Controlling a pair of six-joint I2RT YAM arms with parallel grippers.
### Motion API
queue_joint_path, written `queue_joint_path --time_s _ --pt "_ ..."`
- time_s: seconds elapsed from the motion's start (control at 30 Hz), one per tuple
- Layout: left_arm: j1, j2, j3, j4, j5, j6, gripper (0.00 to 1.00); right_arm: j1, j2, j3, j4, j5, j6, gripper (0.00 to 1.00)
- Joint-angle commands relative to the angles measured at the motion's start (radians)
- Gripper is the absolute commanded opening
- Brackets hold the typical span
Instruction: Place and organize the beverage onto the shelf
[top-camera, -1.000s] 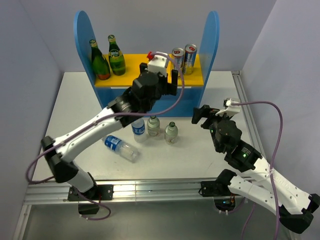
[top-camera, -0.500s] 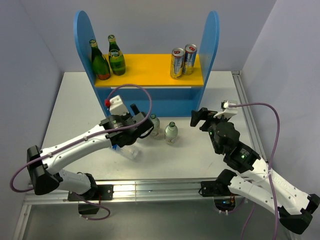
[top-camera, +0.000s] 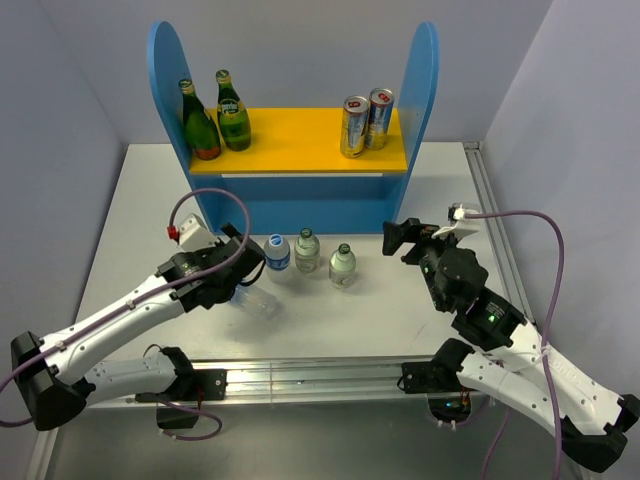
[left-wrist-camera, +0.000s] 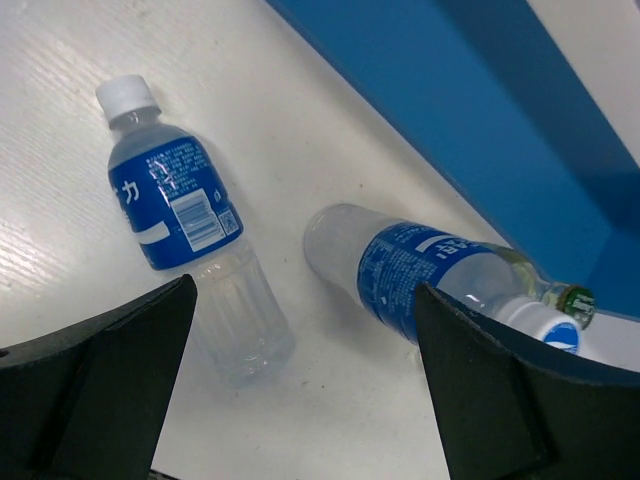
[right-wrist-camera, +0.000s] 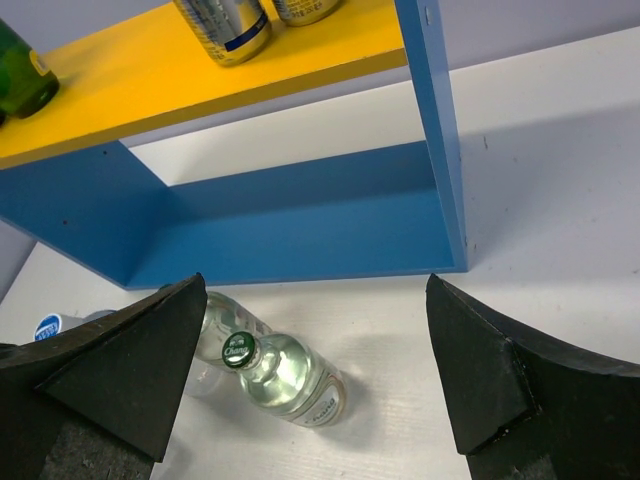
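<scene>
The blue shelf (top-camera: 300, 195) stands at the back of the table, with two green bottles (top-camera: 216, 120) and two cans (top-camera: 366, 120) on its yellow board. In front of it stand a blue-labelled water bottle (top-camera: 277, 253) and two clear glass bottles (top-camera: 307, 250) (top-camera: 343, 265). Another blue-labelled bottle (top-camera: 258, 302) (left-wrist-camera: 180, 225) lies on its side. My left gripper (top-camera: 243, 278) (left-wrist-camera: 300, 400) hovers open just above the lying bottle's base end, empty. My right gripper (top-camera: 405, 238) (right-wrist-camera: 320, 385) is open and empty, right of the nearer glass bottle (right-wrist-camera: 290, 372).
White table (top-camera: 150, 200) with a metal rail along its near edge (top-camera: 300, 380). Grey walls close in at left and right. The shelf's lower bay (right-wrist-camera: 300, 225) stands behind the bottles. Purple cables loop off both wrists.
My left arm has drawn back from the cans on the shelf and come down over the lying bottle at the near left. The right arm has hardly moved.
</scene>
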Motion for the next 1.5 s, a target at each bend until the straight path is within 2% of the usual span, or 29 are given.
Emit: queue_joint_path --time_s 0.0,0.17,0.3,0.73,0.83,0.93,0.97,1.07,1.3,1.43,1.47 --pt "0.008 0.017 -0.055 0.082 0.060 -0.006 0.97 0.006 -0.001 -0.006 0.038 0.000 0.006 0.97" --pt "0.054 0.038 -0.160 0.189 0.155 -0.026 0.97 0.007 -0.006 -0.007 0.032 -0.001 0.009 0.97" --pt "0.152 0.032 -0.284 0.314 0.239 -0.005 0.96 0.006 -0.013 -0.010 0.032 -0.001 0.007 0.97" --pt "0.334 0.259 -0.390 0.568 0.333 0.109 0.92 0.006 -0.006 -0.013 0.032 0.000 0.007 0.97" --pt "0.374 0.305 -0.391 0.613 0.358 0.139 0.78 0.006 -0.004 -0.016 0.031 0.006 0.009 0.97" --pt "0.405 0.325 -0.405 0.663 0.378 0.171 0.24 0.007 -0.006 -0.020 0.031 0.013 0.010 0.97" --pt "0.408 0.327 -0.402 0.659 0.372 0.173 0.01 0.007 -0.006 -0.020 0.031 0.016 0.010 0.97" --pt "0.402 0.301 -0.359 0.590 0.289 0.201 0.00 0.007 -0.001 -0.020 0.032 0.017 0.009 0.97" --pt "0.203 0.129 -0.185 0.400 -0.104 0.266 0.00 0.006 0.027 -0.016 0.046 0.019 0.007 0.97" --pt "0.135 0.094 -0.158 0.476 -0.259 0.368 0.00 0.006 0.040 -0.018 0.060 0.016 0.006 0.97" --pt "0.118 0.086 -0.164 0.507 -0.333 0.383 0.00 0.006 0.044 -0.018 0.063 0.017 0.006 0.97"
